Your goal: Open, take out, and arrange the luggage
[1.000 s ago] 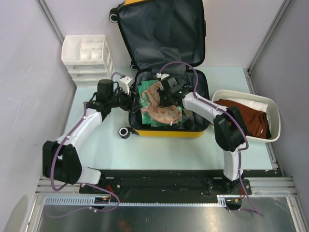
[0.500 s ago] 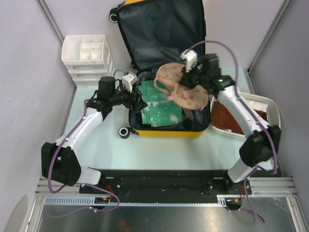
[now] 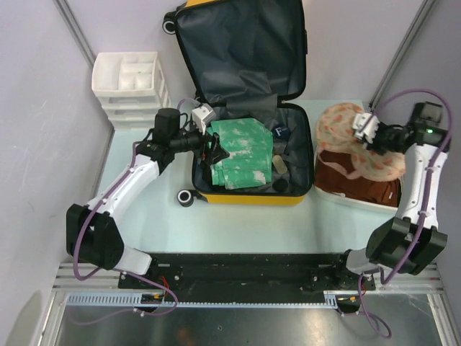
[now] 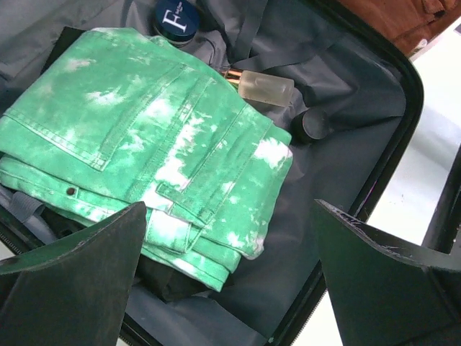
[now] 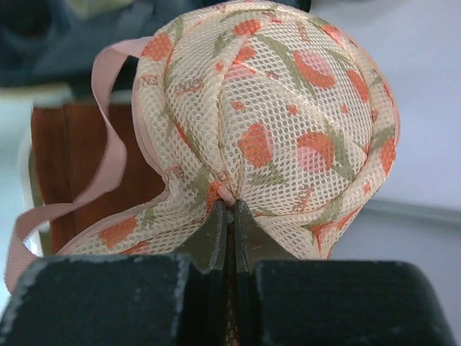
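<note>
Status from my remote station, overhead view as reference. The luggage point(image 3: 248, 199) lies open at the 12 o'clock end of the bench point(image 3: 238, 223). Its lid stands raised at the far side, and the grey lining faces the camera.

1. The left fingers point(image 3: 215, 153) are spread wide apart and grasp nothing. They hover at the 9 o'clock edge of the lower shell, over the folded green jeans point(image 4: 144, 137). The jeans lie inside that shell.
2. At 3 o'clock of the jeans, on the lining, I see a round dark jar point(image 4: 176, 18) and a clear bottle point(image 4: 265, 88) (the bottle lies on its side).
3. The right fingers point(image 5: 231, 216) are clenched on the floral mesh bra point(image 5: 266, 122) and pinch the middle of the fabric. One pink strap hangs loose.
4. The bra is held above the white tub point(image 3: 403, 155), which sits at 3 o'clock of the luggage, just beside it. A brown garment point(image 3: 360, 180) lies in the tub.
5. A white drawer unit point(image 3: 130, 83) stands at 10 o'clock of the luggage.
</note>
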`<state>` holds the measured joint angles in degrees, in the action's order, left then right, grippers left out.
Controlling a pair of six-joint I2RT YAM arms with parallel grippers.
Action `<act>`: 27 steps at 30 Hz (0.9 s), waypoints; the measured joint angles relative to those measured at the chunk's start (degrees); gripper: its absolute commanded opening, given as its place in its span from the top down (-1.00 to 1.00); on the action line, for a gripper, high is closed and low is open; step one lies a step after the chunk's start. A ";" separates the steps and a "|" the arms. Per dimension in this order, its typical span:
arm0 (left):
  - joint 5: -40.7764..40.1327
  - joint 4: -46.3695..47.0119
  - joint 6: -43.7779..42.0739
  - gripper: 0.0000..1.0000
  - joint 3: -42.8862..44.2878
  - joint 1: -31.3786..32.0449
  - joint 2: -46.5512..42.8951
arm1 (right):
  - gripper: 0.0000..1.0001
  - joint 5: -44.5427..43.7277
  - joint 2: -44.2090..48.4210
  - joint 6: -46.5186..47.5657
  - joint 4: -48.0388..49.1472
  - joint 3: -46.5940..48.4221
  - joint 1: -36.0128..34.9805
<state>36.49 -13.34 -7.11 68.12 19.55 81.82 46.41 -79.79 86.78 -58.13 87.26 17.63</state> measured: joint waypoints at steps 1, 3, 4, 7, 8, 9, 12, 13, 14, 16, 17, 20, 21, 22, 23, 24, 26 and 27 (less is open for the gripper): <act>0.15 0.00 0.00 -1.00 0.00 0.07 0.28 | 1.00 0.63 -0.76 4.76 -3.32 0.61 3.41; 0.31 -0.04 0.02 -0.99 0.09 0.31 0.76 | 1.00 1.60 -3.74 12.66 -9.66 2.80 9.44; 0.39 -0.04 0.00 -0.99 0.17 0.44 0.98 | 1.00 1.97 -5.70 15.39 -11.91 4.50 11.76; 0.81 -0.04 0.00 -0.99 0.76 0.83 1.51 | 1.00 3.15 -10.78 20.65 -14.14 7.39 15.41; 0.83 -0.04 0.00 -1.00 1.05 0.94 1.66 | 1.00 3.61 -11.76 21.84 -14.75 7.39 15.82; 0.83 -0.04 0.00 -0.99 1.27 1.03 1.75 | 1.00 4.09 -12.57 22.75 -15.45 7.37 15.93; 0.81 0.00 0.00 -0.99 1.64 1.09 1.77 | 1.00 5.73 -13.53 24.41 -16.46 6.40 15.34; 0.79 0.13 0.00 -0.99 1.66 1.09 1.77 | 1.00 6.23 -13.53 24.81 -16.79 5.62 15.02; 0.74 0.13 0.00 -0.99 1.66 1.11 1.77 | 1.00 6.80 -13.51 25.14 -17.00 4.39 14.62; 0.70 0.15 0.02 -0.99 1.66 1.18 1.77 | 1.00 6.97 -13.53 25.59 -17.27 1.64 14.14; 0.61 0.17 0.02 -0.99 1.66 1.20 1.77 | 1.00 6.80 -13.77 25.79 -17.57 0.26 13.92; -0.07 0.17 0.02 -0.99 1.60 1.36 1.64 | 1.00 5.62 -15.80 26.03 -18.75 -2.12 13.77; -0.24 0.22 0.02 -0.99 1.46 1.40 1.46 | 1.00 5.27 -16.74 26.03 -18.84 -2.19 13.79; -0.37 0.28 0.02 -0.99 1.16 1.42 1.16 | 0.73 4.81 -17.97 26.05 -18.73 -2.19 13.86; -0.48 0.24 0.00 -0.99 0.83 1.44 0.83 | 0.45 4.22 -19.08 26.08 -18.69 -2.19 13.86; -0.55 0.22 0.00 -0.99 0.61 1.46 0.57 | 0.15 3.74 -20.09 26.14 -18.71 -2.19 13.90; -0.79 0.26 0.00 -0.99 0.31 1.53 0.09 | -0.59 2.91 -21.51 26.01 -18.78 -2.19 14.01; -0.92 0.22 0.00 -0.99 0.22 1.55 -0.04 | -0.69 2.67 -22.01 26.10 -18.78 -2.19 14.01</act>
<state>35.57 -13.13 -7.11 68.34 21.10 81.78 49.08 -101.80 112.88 -76.90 85.08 31.64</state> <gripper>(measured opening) 0.996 0.559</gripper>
